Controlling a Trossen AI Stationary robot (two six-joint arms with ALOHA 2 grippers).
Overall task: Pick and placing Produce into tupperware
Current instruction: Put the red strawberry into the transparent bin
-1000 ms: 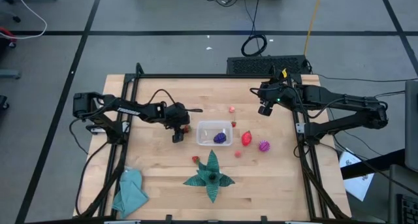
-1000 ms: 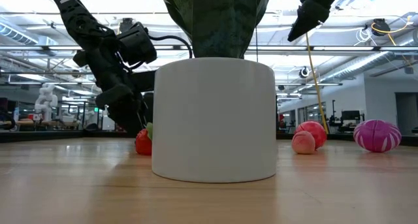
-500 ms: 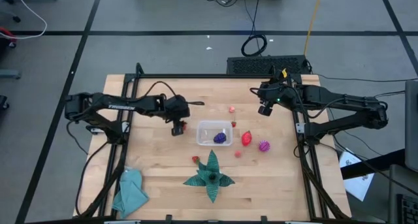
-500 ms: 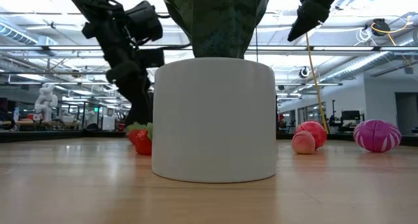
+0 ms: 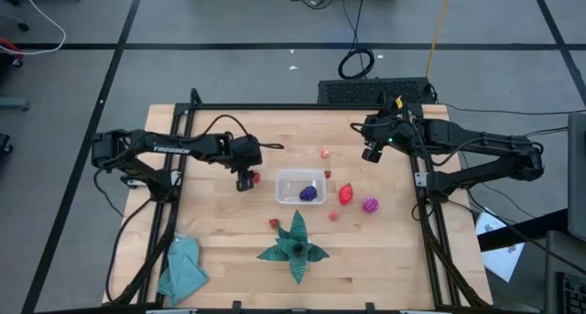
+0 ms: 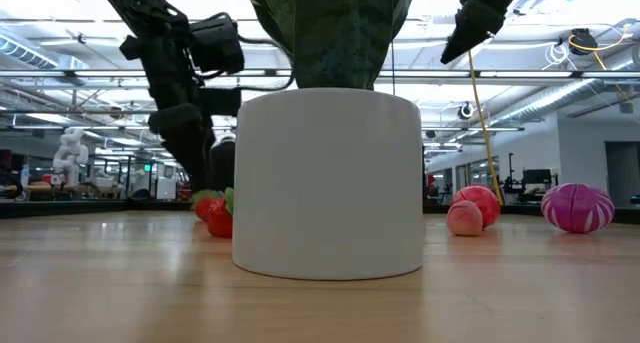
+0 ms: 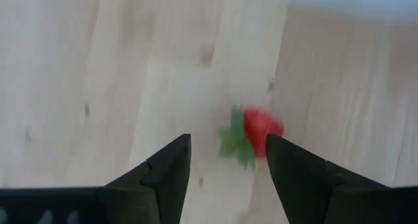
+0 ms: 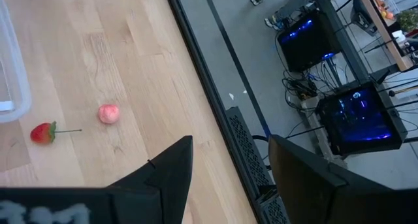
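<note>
Left gripper (image 5: 244,180), the dark two-finger one on the left arm, is hovering over the pale wood table (image 5: 220,245) with its jaws parted and nothing between them. Its target, a small red toy strawberry with a green leafy cap (image 7: 256,134), is lying on the bare boards just beyond the fingertips and not yet between them, drifting toward the right-hand finger (image 7: 297,181) in the wrist view. Seen from overhead, the strawberry is showing as a red speck at about two o'clock from the gripper, just beside it. Its long axis is running roughly across the gap between the fingers, cap toward one finger and red tip toward the other, so I judge the gripper is needing a small forward and sideways shift before it can straddle the fruit.

From the gripper, the small clear plastic rectangular tupperware with rounded corners (image 5: 297,178) is sitting at three o'clock, near but apart, with a purple grape-like toy (image 5: 309,193) already inside. That makes the left arm the nearer one for this pick.

Right gripper (image 5: 370,154) is waiting at the table's far right, at about two o'clock from the tupperware, its jaws parted and empty
</note>
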